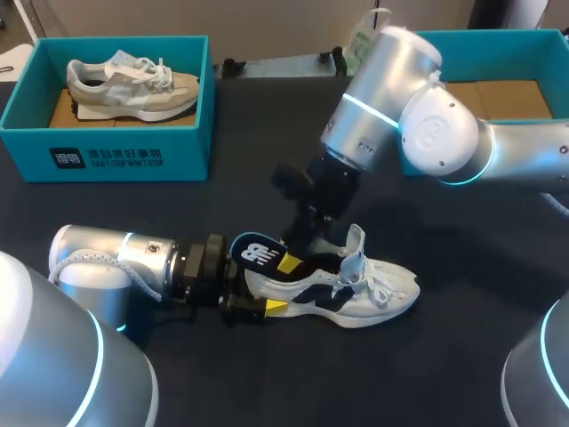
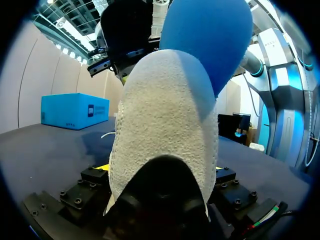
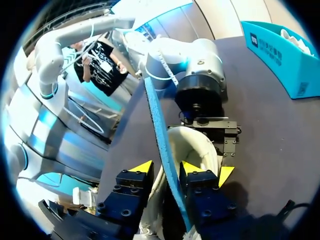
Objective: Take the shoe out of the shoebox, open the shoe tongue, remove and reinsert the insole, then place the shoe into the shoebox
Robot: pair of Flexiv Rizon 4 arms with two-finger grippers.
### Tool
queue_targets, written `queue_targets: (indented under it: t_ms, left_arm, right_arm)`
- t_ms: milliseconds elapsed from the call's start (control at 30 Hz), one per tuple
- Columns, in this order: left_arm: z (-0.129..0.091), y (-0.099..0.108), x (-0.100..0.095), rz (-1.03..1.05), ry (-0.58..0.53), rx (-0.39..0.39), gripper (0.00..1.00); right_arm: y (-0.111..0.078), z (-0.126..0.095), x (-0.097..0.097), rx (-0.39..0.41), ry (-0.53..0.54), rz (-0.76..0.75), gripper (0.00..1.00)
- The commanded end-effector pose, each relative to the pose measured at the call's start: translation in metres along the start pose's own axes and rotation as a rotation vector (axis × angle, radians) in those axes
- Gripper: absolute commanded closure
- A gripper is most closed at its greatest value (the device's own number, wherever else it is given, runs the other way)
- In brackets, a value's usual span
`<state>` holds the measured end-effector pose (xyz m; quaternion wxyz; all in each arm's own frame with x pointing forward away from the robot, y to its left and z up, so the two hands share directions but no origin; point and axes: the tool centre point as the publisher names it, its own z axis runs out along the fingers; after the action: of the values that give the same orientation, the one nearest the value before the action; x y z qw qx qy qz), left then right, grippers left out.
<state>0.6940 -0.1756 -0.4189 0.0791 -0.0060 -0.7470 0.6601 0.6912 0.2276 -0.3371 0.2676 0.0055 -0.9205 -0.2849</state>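
Shoe (image 1: 356, 289) on counter (image 1: 462, 356), heel clamped in L jaws, blue insole (image 1: 256, 252) betw. open R jaws, protruding at heel

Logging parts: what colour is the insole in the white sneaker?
Blue insole, clearest in left wrist view.

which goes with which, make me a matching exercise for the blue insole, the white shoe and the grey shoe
1 blue insole
2 white shoe
3 grey shoe

A in the teal shoebox
B on the table, heel in the left gripper
C between the right gripper's open jaws

Pairs: 1-C, 2-B, 3-A
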Motion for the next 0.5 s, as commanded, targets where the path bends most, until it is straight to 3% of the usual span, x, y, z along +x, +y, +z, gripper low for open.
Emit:
queue_targets:
  t_ms: [33,200,267,500]
  left_arm:
    - [0.0006,0.0003,-0.0001,0.000,-0.002,-0.001,1.00]
    - [0.0006,0.0003,-0.0001,0.000,-0.002,-0.001,1.00]
    - [0.0006,0.0003,-0.0001,0.000,-0.002,-0.001,1.00]
    - [0.0006,0.0003,-0.0001,0.000,-0.002,-0.001,1.00]
  right_arm:
    - [0.0022,0.0036,-0.0030,0.001,0.004,0.000,0.63]
    - [0.0031,0.0039,-0.0029,0.000,0.002,0.000,0.69]
    - [0.0038,0.0048,-0.0031,-0.002,0.003,-0.001,1.00]
    - [0.0107,0.0036,-0.0016,-0.012,0.010,-0.019,1.00]
